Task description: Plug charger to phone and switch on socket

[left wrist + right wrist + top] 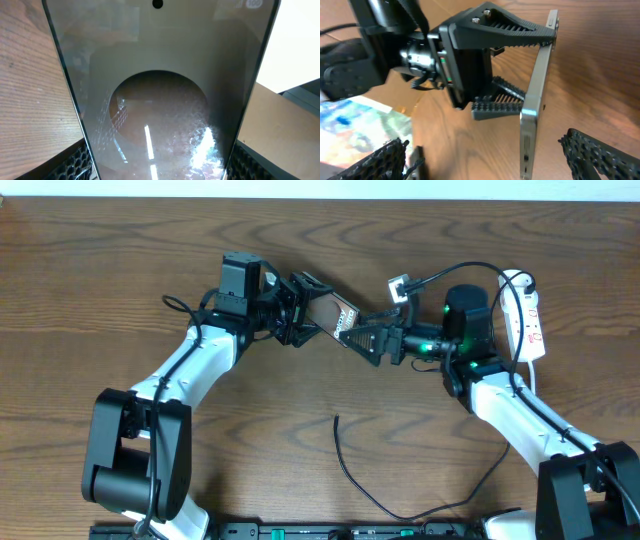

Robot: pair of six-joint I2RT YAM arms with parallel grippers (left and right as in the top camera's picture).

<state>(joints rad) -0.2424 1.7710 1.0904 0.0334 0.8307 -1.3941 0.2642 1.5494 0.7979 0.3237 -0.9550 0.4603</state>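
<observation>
Nearest you: the charger (347, 467) lies loose on the table (100, 300). Its thin black cable curls up to a free tip, well apart from both arms.

Mid-table: your left gripper (303, 308) is clamped on the phone (333, 311), gripping its long edges. The glass side fills the left wrist view. There is white lettering on the brown back, too small for you to read from overhead.

Your right gripper (366, 340) stands wide and holds nothing, just beside the phone's free end.

Far right: the socket (528, 320), a white strip with red marks you cannot read.
</observation>
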